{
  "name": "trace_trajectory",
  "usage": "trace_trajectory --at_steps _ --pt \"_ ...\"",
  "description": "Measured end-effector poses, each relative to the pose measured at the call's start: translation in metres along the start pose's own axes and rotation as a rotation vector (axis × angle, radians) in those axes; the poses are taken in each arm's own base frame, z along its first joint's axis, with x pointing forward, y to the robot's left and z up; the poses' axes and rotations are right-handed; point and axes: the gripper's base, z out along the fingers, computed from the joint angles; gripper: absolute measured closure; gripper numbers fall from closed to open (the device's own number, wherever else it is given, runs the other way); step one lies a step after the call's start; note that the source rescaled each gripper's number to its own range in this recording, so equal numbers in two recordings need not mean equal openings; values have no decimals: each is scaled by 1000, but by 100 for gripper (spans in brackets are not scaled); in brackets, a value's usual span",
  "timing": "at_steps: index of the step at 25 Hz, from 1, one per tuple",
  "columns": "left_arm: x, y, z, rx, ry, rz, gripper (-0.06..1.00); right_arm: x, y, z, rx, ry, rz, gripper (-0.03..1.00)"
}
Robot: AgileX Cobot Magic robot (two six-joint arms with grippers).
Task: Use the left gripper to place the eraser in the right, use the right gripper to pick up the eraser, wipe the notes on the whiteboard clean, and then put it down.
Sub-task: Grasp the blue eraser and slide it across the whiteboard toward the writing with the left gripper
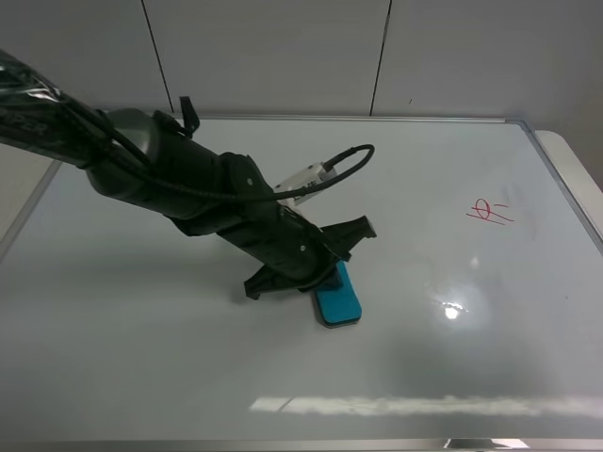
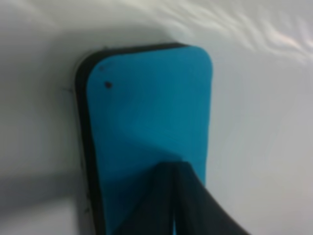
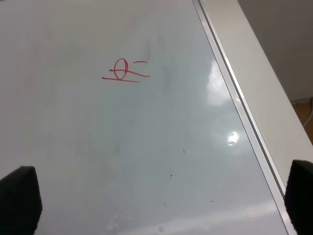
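The teal-blue eraser [image 1: 339, 301] lies flat on the whiteboard [image 1: 141, 358] near its middle. My left gripper [image 1: 325, 268] is right above its far end. In the left wrist view the eraser [image 2: 146, 107] fills the frame and the left gripper [image 2: 173, 200] has its two dark fingers pressed together over the teal top, with only a thin slit between them. The red notes [image 1: 488, 211] are at the board's right side and show in the right wrist view [image 3: 124, 72]. My right gripper [image 3: 160, 196] is open and empty above the board [image 3: 73, 147], and it is out of the exterior view.
The board's silver frame [image 3: 230, 83] runs along the right, with a pale table strip [image 1: 579, 169] beyond it. A looped black cable with a white plug [image 1: 311, 174] rides on the left arm.
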Motion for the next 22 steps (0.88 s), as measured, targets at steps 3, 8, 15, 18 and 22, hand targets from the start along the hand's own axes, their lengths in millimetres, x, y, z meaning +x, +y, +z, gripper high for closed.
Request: trace_trajectory --at_steps 3,8,15,18,22 --pt "18 -27 23 44 52 -14 94 0 0 0 0 0 0 -3" --pt "32 -77 54 144 115 24 94 0 0 0 0 0 0 -3" --pt "27 -122 82 247 141 121 94 0 0 0 0 0 0 -3" --pt "23 -128 84 257 121 170 94 0 0 0 0 0 0 -3" --pt "21 -129 81 252 115 208 94 0 0 0 0 0 0 -3"
